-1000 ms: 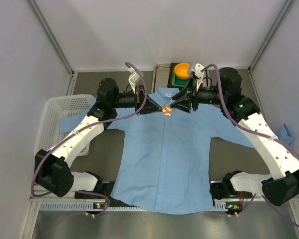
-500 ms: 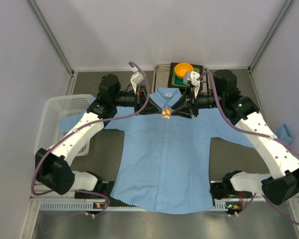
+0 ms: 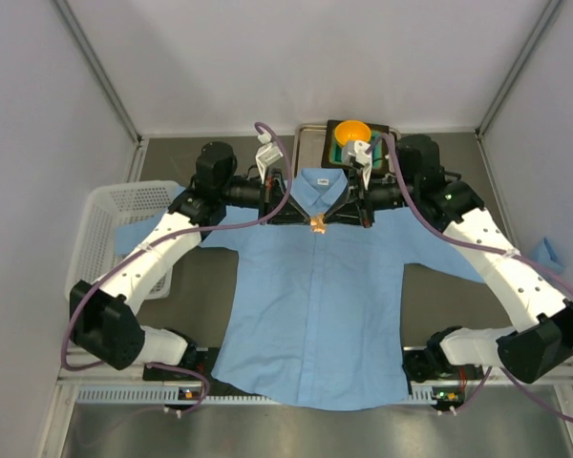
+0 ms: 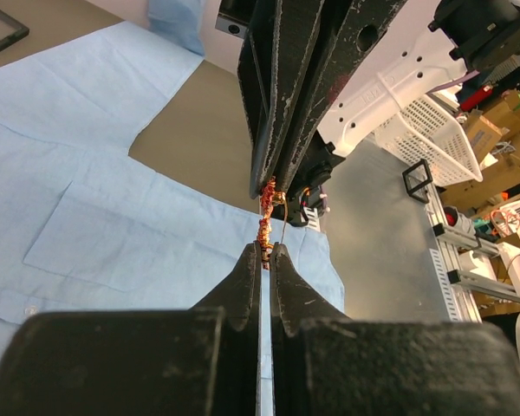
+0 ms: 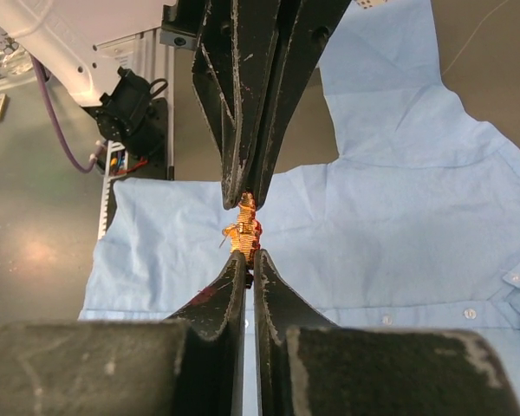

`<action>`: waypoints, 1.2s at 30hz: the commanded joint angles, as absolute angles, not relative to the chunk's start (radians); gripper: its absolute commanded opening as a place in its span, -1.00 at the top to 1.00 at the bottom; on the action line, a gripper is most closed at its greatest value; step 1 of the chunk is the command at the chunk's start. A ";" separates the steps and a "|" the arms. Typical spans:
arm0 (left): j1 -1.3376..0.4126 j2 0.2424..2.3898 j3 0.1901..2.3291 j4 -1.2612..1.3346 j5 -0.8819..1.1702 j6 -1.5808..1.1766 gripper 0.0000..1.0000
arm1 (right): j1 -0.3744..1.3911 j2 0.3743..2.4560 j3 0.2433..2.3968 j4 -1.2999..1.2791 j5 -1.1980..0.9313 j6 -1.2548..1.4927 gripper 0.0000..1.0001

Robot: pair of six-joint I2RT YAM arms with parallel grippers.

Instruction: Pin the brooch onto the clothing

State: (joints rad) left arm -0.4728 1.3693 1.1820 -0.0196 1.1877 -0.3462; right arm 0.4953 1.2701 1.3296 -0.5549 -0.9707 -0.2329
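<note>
Brooch gripped at both ends
Tiny, knobbly, red-orange with gold wire; left gripper and right gripper each clamp one end above the shirt.

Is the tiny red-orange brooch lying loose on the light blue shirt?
No: the left gripper and right gripper pinch the brooch from opposite ends.

The brooch is hanging between the left gripper and right gripper, over the shirt. A bowl is sitting behind the shirt.
</note>
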 commanded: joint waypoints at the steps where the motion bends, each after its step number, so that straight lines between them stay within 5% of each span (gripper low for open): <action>1: -0.492 1.374 1.232 0.046 1.201 -0.339 1.00 | 0.526 1.293 1.368 -0.523 -1.017 -0.212 1.00; 3: -0.492 1.382 1.236 0.060 1.204 -0.350 1.00 | 0.529 1.319 1.390 -0.525 -1.035 -0.164 1.00; 5: -0.492 1.390 1.247 0.060 1.218 -0.344 1.00 | 0.534 1.339 1.404 -0.525 -1.055 -0.126 0.73; 8: -0.491 1.402 1.267 0.032 1.226 -0.321 1.00 | 0.538 1.350 1.407 -0.525 -1.057 -0.124 0.70; 14: -0.492 1.404 1.279 0.006 1.227 -0.296 1.00 | 0.538 1.353 1.393 -0.528 -1.057 -0.143 1.00; 18: -0.477 1.401 1.270 0.018 1.169 -0.320 0.98 | 0.540 1.350 1.396 -0.520 -1.040 -0.135 1.00; 22: -0.365 1.391 1.171 0.393 1.076 -0.630 0.00 | 0.511 1.376 1.414 -0.396 -1.016 0.034 1.00; 26: -0.249 1.396 1.078 0.745 0.971 -0.909 -0.55 | 0.411 1.396 1.359 0.005 -0.947 0.444 1.00; 30: -0.235 1.396 1.026 0.773 0.916 -0.928 -0.56 | 0.339 1.397 1.255 0.374 -0.783 0.764 1.00; 36: -0.284 1.440 1.034 0.813 0.809 -0.983 -0.46 | 0.364 1.402 1.240 0.382 -0.624 0.896 1.00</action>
State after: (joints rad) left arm -0.2481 1.4185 1.0203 0.6769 0.9051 -0.9127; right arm 0.3378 1.4067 1.2419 0.2192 -0.7593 0.7059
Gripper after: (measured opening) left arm 0.749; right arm 0.035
